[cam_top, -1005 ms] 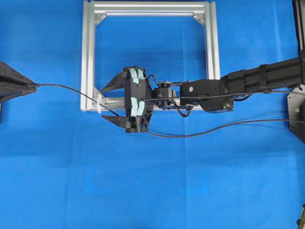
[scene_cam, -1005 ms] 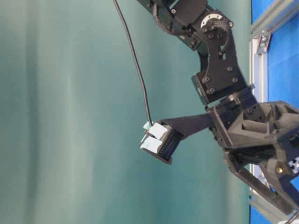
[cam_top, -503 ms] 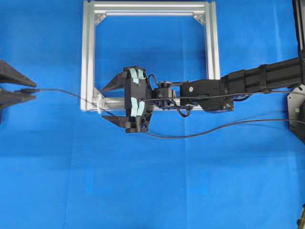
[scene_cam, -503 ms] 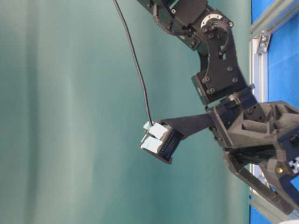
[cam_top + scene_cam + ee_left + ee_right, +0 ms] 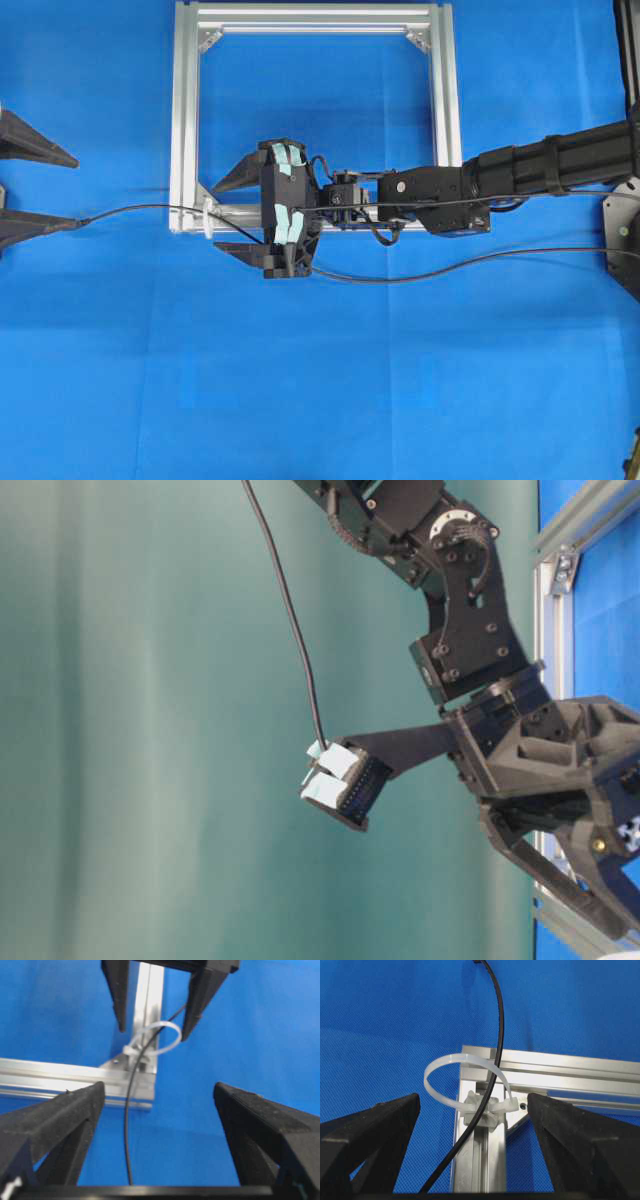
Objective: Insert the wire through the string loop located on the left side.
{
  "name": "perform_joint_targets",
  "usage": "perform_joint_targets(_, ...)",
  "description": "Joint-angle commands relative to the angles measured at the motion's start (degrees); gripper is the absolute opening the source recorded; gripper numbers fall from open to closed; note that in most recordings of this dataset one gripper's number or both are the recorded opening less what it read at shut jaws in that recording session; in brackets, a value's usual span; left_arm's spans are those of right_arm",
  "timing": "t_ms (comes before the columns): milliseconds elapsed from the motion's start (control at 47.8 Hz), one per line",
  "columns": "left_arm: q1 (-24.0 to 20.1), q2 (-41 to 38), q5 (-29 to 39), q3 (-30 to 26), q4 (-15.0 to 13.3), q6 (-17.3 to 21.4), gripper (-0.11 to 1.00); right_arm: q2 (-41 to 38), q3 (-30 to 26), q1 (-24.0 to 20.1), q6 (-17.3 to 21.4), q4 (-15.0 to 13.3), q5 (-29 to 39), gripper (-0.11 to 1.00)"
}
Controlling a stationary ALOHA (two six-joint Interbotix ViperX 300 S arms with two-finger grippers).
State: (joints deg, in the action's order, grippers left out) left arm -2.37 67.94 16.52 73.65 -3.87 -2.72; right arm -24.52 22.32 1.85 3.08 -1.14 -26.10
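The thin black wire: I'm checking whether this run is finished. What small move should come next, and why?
Probably draw the right gripper back, away from the silver aluminium frame. The thin black wire already runs through the white string loop, and both grippers' jaws stand open, the right gripper holding nothing.

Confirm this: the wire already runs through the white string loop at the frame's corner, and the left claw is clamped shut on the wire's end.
Not quite. The left claw is open, not clamped: the overhead view shows its two fingers spread wide, with the wire's end lying at the lower finger. The rest holds: the right wrist view shows the wire passing through the string loop at the corner of the frame.
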Motion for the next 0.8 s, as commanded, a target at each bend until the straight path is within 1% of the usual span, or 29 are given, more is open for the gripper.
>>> perform_joint_targets(0, 0.09, -0.35, -0.79, -0.62, 0.18, 0.09, 0.85, 3.69, -1.32, 0.26, 0.09, 0.18, 0.26, 0.97)
perform_joint_targets(586, 0.09, -0.35, -1.67, -0.35, 0.18, 0.09, 0.85, 14.77, -1.32, 1.23, 0.09, 0.18, 8.7, 0.97)
perform_joint_targets(775, 0.09, -0.35, -1.67, -0.44, 0.18, 0.09, 0.85, 16.08, -1.05, 1.14, 0.09, 0.18, 10.02, 0.97)
